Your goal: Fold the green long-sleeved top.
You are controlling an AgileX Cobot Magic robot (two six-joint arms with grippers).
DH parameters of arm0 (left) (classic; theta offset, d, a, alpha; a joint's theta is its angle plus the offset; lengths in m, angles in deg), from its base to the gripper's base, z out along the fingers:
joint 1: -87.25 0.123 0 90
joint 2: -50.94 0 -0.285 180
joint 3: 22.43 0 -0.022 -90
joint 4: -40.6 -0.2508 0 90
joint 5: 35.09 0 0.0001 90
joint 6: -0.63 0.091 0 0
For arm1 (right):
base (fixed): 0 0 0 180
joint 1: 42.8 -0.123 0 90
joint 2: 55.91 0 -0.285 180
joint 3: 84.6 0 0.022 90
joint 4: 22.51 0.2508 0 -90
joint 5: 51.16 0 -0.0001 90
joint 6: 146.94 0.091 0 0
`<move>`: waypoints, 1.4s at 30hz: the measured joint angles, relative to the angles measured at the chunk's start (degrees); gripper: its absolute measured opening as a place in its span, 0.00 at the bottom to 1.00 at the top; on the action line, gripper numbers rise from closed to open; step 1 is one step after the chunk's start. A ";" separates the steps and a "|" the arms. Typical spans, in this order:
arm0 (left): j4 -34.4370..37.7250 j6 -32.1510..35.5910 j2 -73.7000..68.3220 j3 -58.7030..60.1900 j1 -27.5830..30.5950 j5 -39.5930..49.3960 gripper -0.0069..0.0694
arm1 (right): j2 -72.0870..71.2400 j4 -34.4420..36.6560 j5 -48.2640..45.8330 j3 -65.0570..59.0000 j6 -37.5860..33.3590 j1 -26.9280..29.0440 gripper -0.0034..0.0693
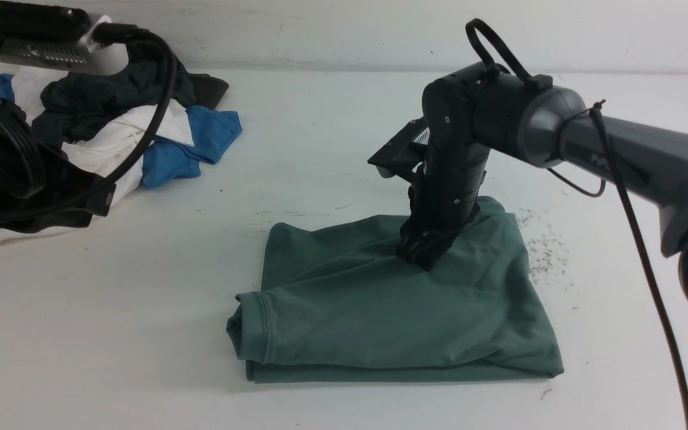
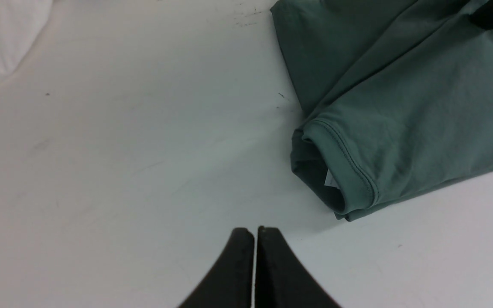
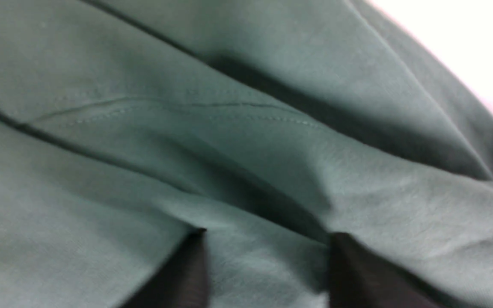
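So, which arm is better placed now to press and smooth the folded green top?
The right one, probably. Its tool is already down on the green top, fingers apart with cloth between them. The left tool is shut, off the top's hemmed corner, over bare table.

one green top, two arms

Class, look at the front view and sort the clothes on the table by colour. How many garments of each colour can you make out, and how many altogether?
Green: 1, the green top, folded.
Blue: 1, blue garment in the pile.
Dark: 1, dark garment in the pile.
White: at least 1, white cloth; the heap hides the exact count.
Total: at least 4.
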 joint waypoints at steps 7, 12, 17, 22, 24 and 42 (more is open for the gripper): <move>0.00 0.00 0.00 0.00 0.00 0.00 0.09 | -1.11 0.00 0.24 0.00 4.25 0.00 0.04; -0.05 0.00 0.00 0.00 0.00 0.00 0.09 | -3.28 0.00 0.35 0.00 4.75 0.00 0.04; -0.05 0.00 0.00 0.00 0.00 0.00 0.09 | -4.63 -0.08 0.88 0.15 4.80 0.00 0.04; -0.05 0.00 0.00 0.00 0.00 0.00 0.09 | -5.33 -1.48 4.57 3.30 6.43 0.00 0.04; -0.05 0.00 0.00 0.00 0.00 0.00 0.09 | -5.26 -1.46 7.75 3.70 7.04 0.00 0.04; 0.74 0.00 0.00 0.00 0.00 1.20 0.09 | -3.23 1.03 9.97 6.12 11.31 -0.10 0.49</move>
